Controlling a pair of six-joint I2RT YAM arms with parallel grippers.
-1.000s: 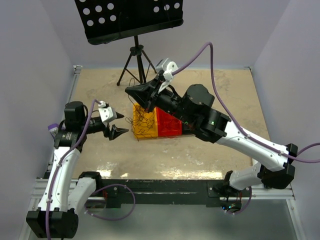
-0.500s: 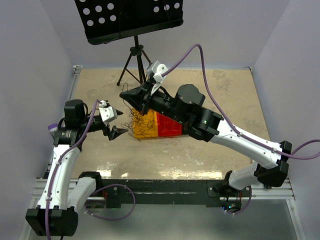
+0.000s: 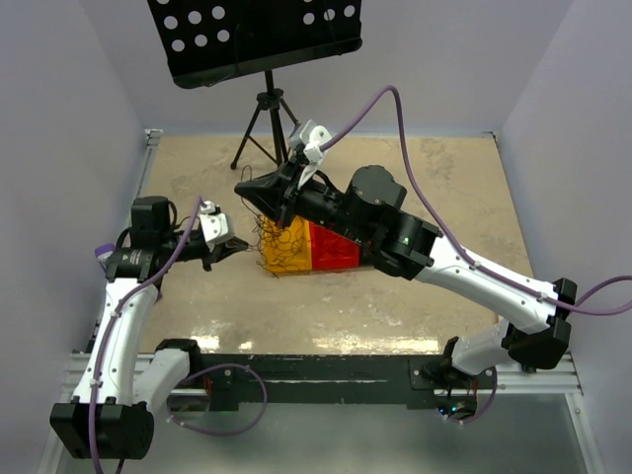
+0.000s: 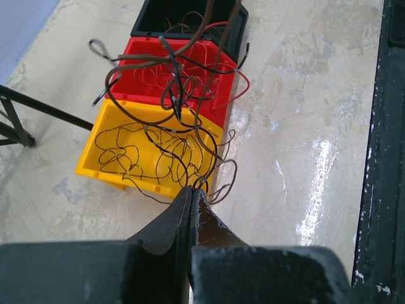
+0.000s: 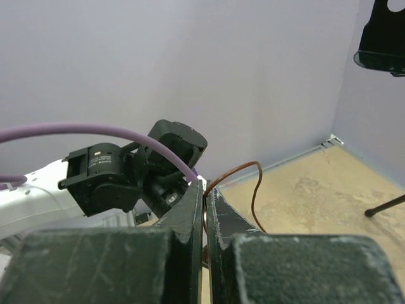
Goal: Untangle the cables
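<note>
Our left tool [image 4: 192,191], apart 0.5 s ago, now pinches the cables [image 4: 172,101] beside the yellow bin [image 4: 104,174]; our right tool [image 5: 204,190] clamps 1 strand above that bin, so we judge separation can start.

cables [image 3: 280,235] draped over yellow bin [image 3: 287,261] | left claw [image 3: 238,244] beside | right claw [image 3: 247,188] near

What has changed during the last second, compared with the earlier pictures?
The left gripper closed its open jaws on a cable by the yellow bin. The right gripper, shut on a brown cable, swung left in the first half second, then held. The bins and music stand stayed put.
</note>
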